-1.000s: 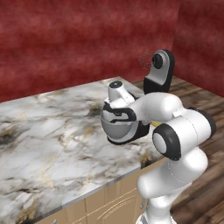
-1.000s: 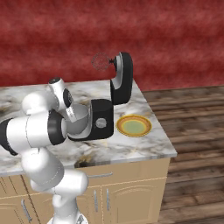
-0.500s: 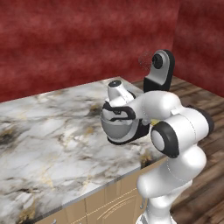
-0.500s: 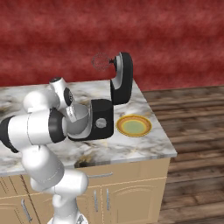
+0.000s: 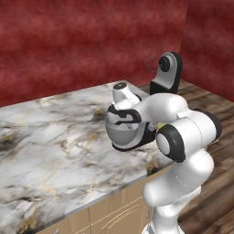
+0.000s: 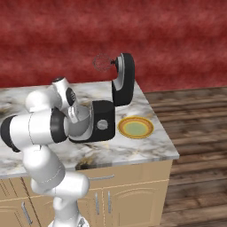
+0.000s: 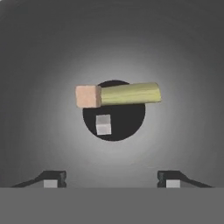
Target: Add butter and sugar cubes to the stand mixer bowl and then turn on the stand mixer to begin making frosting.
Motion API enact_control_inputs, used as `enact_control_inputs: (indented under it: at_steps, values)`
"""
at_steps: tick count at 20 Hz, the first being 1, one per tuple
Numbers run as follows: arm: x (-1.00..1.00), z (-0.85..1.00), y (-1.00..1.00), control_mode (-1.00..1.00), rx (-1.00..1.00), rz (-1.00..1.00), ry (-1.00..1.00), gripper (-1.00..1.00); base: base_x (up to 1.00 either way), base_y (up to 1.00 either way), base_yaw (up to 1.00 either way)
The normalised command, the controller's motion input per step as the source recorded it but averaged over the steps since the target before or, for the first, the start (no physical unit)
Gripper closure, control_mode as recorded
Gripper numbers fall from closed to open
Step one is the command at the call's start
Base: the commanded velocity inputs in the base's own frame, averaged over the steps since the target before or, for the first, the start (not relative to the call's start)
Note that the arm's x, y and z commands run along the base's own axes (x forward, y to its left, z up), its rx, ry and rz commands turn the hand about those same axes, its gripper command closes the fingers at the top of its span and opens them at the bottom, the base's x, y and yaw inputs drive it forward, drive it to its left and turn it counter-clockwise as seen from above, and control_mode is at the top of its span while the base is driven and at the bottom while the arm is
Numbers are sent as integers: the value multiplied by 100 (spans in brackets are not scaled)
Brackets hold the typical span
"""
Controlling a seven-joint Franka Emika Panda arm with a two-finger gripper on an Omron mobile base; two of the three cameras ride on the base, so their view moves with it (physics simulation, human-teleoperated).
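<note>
The hand view looks straight down into the grey stand mixer bowl. On its bottom lie a yellow butter stick with a pinkish end and, just beside it, one small whitish sugar cube. My gripper hangs above them, open, with nothing between its fingertips. In the base views the hand reaches down over the bowl, which sits on the black stand mixer. The mixer's head is tilted up, with the whisk in the air.
A flat yellow-rimmed plate lies on the marble counter right of the mixer, close to the counter's right end. The mixer stands near the counter's front right corner. A dark red wall runs behind.
The arm holds almost the same pose over the bowl. The jaws have gone from shut to open.
</note>
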Motion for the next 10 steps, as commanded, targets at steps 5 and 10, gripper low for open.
enact_control_inputs:
  at_steps: [5, 10]
  values:
    - [-1, 8, -19, -100, 4, -4, -1, -100, 0, 0, 0]
    - [-34, 42, -15, -100, 7, 0, -14, -100, 0, 0, 0]
